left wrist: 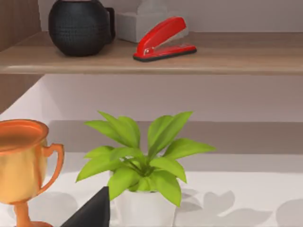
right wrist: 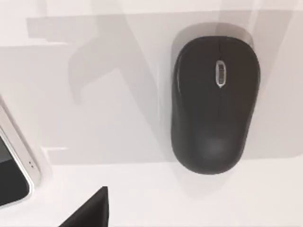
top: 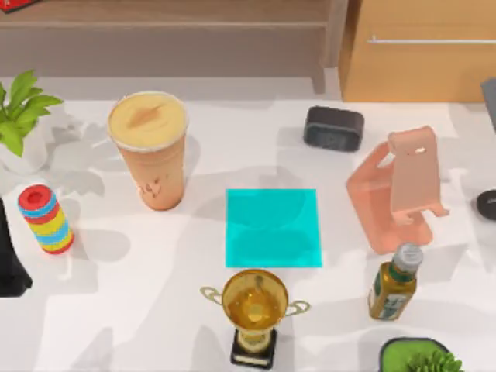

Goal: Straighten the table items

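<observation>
On white table (top: 139, 310) below wooden shelving: cup (top: 149, 149) upright rear left, teal mat (top: 273, 227) centre, mouse (right wrist: 214, 104) at right edge beside phone (right wrist: 12, 168). Grippers' state: cannot tell.

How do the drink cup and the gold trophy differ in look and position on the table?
The drink cup is tan, handleless and foam-topped; the gold trophy is shiny, two-handled, on a black base. The cup stands toward the table's far left, beyond the cyan mat; the trophy stands near the front edge, just before the mat. Both are upright and open-topped.
</observation>
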You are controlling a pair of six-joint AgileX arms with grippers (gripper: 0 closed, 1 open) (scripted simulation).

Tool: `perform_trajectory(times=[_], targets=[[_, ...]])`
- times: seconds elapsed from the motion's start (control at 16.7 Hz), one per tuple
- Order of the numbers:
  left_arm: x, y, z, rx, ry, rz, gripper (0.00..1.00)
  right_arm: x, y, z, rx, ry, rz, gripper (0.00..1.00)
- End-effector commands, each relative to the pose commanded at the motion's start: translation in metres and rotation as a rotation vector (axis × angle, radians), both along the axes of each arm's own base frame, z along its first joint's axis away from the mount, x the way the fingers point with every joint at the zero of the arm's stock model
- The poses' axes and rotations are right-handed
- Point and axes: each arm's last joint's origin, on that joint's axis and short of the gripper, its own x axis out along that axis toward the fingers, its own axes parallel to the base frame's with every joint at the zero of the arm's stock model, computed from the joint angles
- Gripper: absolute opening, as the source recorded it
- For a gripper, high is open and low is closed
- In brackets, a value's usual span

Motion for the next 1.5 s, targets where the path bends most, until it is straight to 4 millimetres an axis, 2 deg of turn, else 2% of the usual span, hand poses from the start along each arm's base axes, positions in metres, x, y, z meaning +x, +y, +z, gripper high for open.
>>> perform_trajectory(times=[0.36, 0.54, 0.9, 1.2, 1.5], targets=[[0.0, 0.0, 0.0, 0.0, 0.0, 0.0, 1.0, 0.0, 0.001, -0.005, 0.0, 0.001, 0.0, 1.0], [0.0, 0.0, 0.0, 0.0, 0.0, 0.0, 1.0, 0.002, 0.001, -0.028, 0.0, 0.0, 0.0, 1.0], [0.0, 0.0, 0.0, 0.0, 0.0, 0.0, 1.0, 0.001, 0.0, -0.085, 0.0, 0.0, 0.0, 1.0], [0.0, 0.0, 0.0, 0.0, 0.0, 0.0, 1.0, 0.0, 0.0, -0.09, 0.0, 0.0, 0.0, 1.0], [0.0, 0.0, 0.0, 0.0, 0.0, 0.0, 1.0, 0.0, 0.0, -0.09, 0.0, 0.0, 0.0, 0.62]])
